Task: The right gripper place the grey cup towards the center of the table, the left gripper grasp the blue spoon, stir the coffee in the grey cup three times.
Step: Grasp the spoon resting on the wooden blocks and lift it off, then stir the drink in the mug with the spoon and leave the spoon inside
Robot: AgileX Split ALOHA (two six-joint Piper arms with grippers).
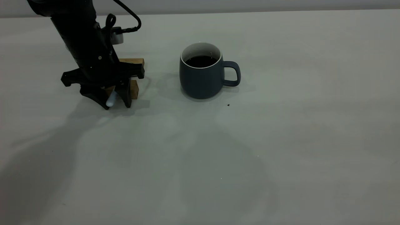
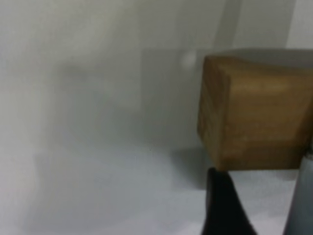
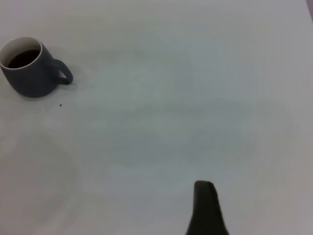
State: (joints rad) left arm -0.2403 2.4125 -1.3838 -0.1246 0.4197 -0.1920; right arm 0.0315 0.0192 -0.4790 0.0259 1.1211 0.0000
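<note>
Reaching down at the near left of the tabletop (image 1: 281, 156), the left gripper (image 1: 117, 101) has its 2 black fingers closing around the pale handle of the blue spoon (image 1: 111, 100). I judge the spoon light, stiff and smooth, so a hold mid-handle suits it. Behind stands a wooden block (image 1: 135, 89). Farther on, the matte, rounded grey cup (image 1: 201, 79) holds dark coffee (image 1: 201, 61). For the right gripper (image 3: 205, 205), I cannot tell.

Pale grey wall (image 1: 250, 4) behind, soft shadows.
</note>
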